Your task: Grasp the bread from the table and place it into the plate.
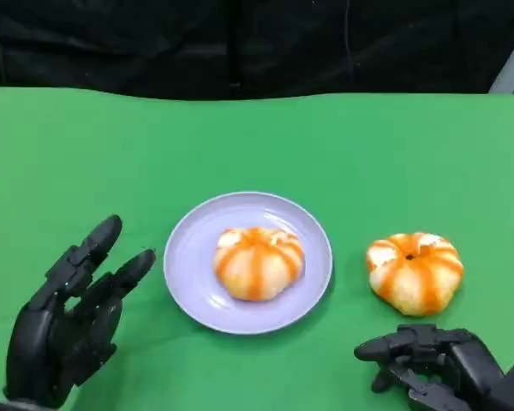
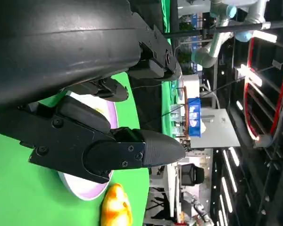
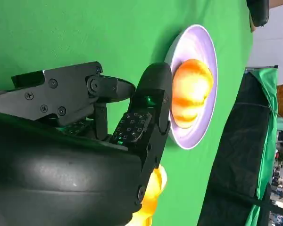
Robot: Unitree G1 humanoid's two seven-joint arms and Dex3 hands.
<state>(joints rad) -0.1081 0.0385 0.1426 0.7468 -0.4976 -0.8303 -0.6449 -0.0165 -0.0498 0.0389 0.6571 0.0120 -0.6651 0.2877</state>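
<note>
— Bread (image 1: 258,262) is sitting in the lavender plate (image 1: 191,248), and a second bread (image 1: 414,272) is lying on the green table (image 1: 257,145), just beyond the right hand's fingertips (image 1: 368,348). Is either hand gripping anything?

— No. The left hand (image 1: 68,317) is hovering beside the plate with its fingers (image 1: 98,240) spread apart, holding nothing. The right hand (image 1: 437,364) is resting low, fingers loosely apart and pointing toward the plate, not touching the loose bread.

Bright, even overhead light — soft shadows, wrist views perhaps slightly blurred.
</note>
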